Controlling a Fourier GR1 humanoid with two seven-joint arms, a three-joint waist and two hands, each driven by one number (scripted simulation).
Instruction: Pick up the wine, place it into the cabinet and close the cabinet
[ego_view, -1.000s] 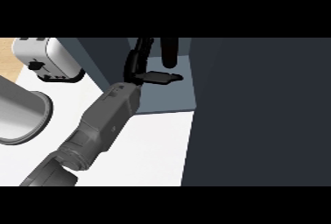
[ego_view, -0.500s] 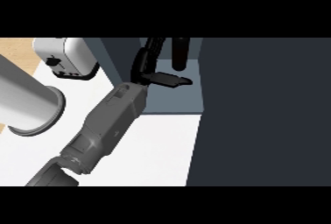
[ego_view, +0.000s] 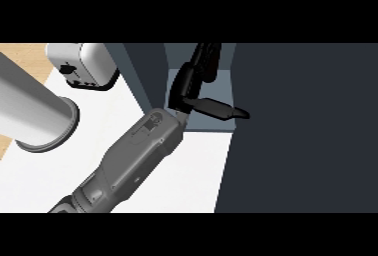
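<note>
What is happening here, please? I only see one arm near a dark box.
One grey forearm reaches up from the lower edge into the open cabinet. Its black hand is inside the opening, fingers extended, thumb pointing right toward the dark cabinet door. The wine bottle can be partly seen behind the hand; which hand this is cannot be told. On the white counter stand a toaster and a large grey cylinder.
</note>
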